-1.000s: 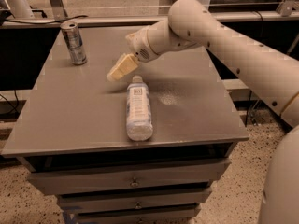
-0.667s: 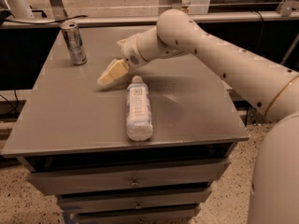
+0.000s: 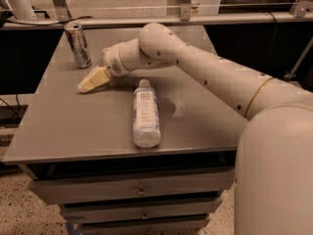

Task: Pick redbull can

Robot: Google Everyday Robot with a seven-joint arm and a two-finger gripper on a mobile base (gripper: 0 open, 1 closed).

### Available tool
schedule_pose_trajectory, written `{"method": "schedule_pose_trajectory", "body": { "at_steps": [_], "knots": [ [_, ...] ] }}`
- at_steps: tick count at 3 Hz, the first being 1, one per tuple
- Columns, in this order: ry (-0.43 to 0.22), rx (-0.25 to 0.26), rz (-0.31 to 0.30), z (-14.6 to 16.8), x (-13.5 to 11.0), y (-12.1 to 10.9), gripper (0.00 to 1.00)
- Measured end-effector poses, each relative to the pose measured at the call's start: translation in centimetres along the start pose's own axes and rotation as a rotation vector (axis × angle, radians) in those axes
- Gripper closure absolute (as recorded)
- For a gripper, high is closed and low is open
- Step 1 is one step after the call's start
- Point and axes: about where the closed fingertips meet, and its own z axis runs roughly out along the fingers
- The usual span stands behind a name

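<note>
The redbull can (image 3: pixel 78 45) is stood upright at the far left of the table (image 3: pixel 58 131). The gripper (image 3: pixel 93 80) is held low, near it (whether clenched cannot be told), presumably angled clear of the toppled water bottle (image 3: pixel 145 112).

Honestly, nothing readable here. The water bottle (image 3: pixel 145 114) has a white-blue label with a small dark square mark near the cap end, maybe a logo, but no letters come through. The redbull can (image 3: pixel 78 45) shows no legible print either. The gripper (image 3: pixel 91 81) sits at about 5 o'clock from the can.
</note>
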Motion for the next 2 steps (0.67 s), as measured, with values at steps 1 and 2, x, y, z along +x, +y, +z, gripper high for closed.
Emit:
{"method": "schedule_pose_trajectory", "body": {
  "at_steps": [1,2],
  "knots": [
    [-0.072,-0.02,0.034,2.6,-2.8,-0.1,0.0],
    [-0.127,-0.028,0.052,4.2,-4.9,-0.4,0.0]
  ]
}}
